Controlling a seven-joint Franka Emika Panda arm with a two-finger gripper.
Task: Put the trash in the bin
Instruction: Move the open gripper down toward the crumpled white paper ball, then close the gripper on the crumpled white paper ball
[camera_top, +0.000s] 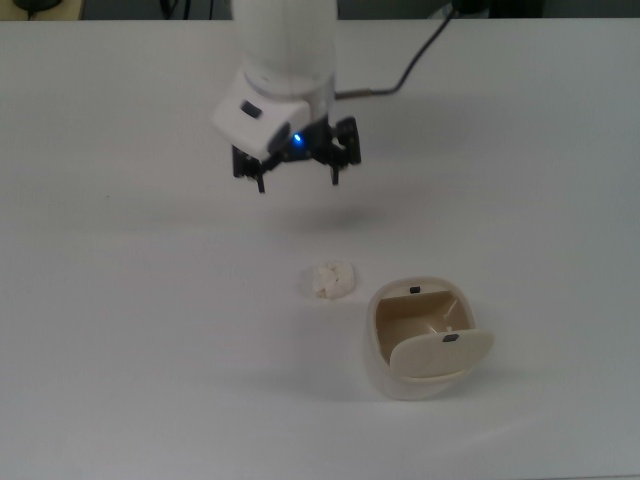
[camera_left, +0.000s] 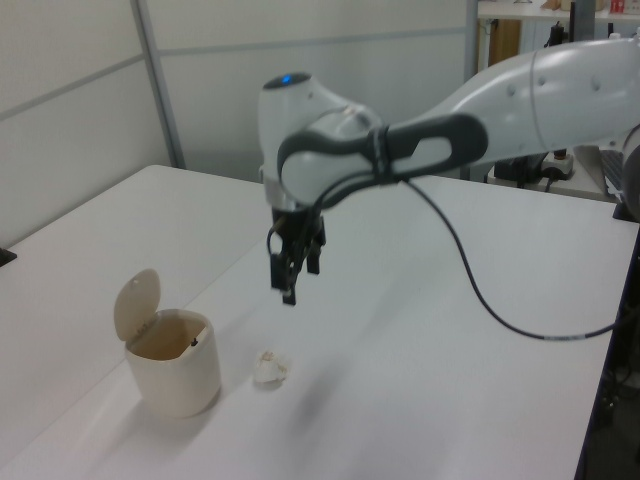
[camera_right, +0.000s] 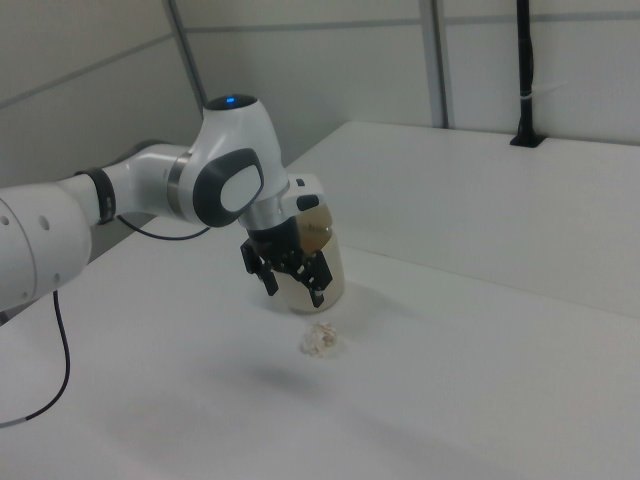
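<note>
Bare table around trash, bin just beside it.

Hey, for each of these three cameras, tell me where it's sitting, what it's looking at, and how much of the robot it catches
Top view: overhead, looking down at the table; shows the claw and wrist.
Left view: raised at a table end, bin nearest, trash beside it; shows the arm's long reach.
Right view: raised on the opposite side, the claw in front of the bin; shows forearm and wrist.
All three share the claw, open above the trash.

trash off-white | bin cream, beige inside | claw black
</note>
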